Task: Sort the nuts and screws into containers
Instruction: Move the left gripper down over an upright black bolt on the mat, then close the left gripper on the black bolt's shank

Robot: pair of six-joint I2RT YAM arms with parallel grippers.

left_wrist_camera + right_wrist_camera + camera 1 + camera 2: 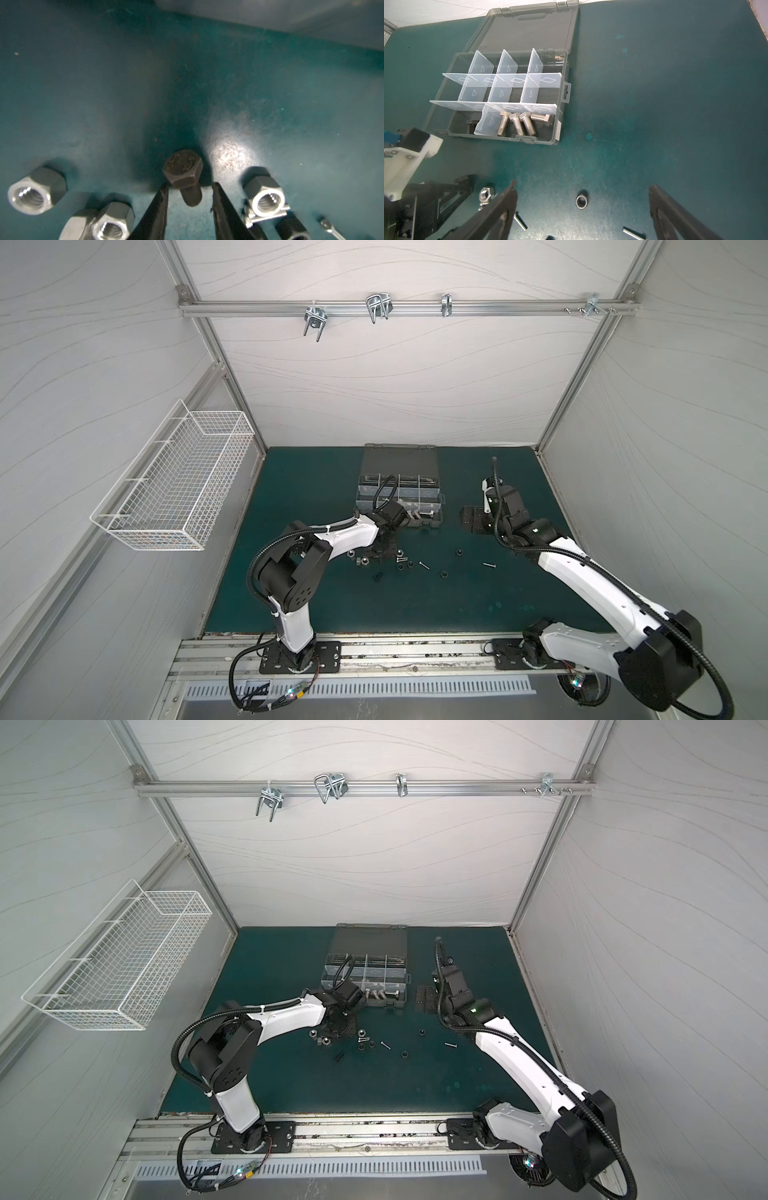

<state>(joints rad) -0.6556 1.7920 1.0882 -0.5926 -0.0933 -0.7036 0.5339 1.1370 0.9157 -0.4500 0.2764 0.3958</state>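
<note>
The left gripper [190, 187] sits low over the mat [83, 83], just near of the case [563, 68]. Its jaws stand apart, straddling the shank of a black bolt [184, 170] without contact (a gap shows on each side). The bolt lies flat, long axis between the fingers, head pointing away from the wrist, apparently toward the case. Silver nuts [264, 197] flank it. The right gripper [583, 186] hangs spread wide and empty, right of the case, near a black nut [582, 200].

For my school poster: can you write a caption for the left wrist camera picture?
Left gripper, jaws open either side of a black bolt on the green mat, silver nuts nearby.
</note>
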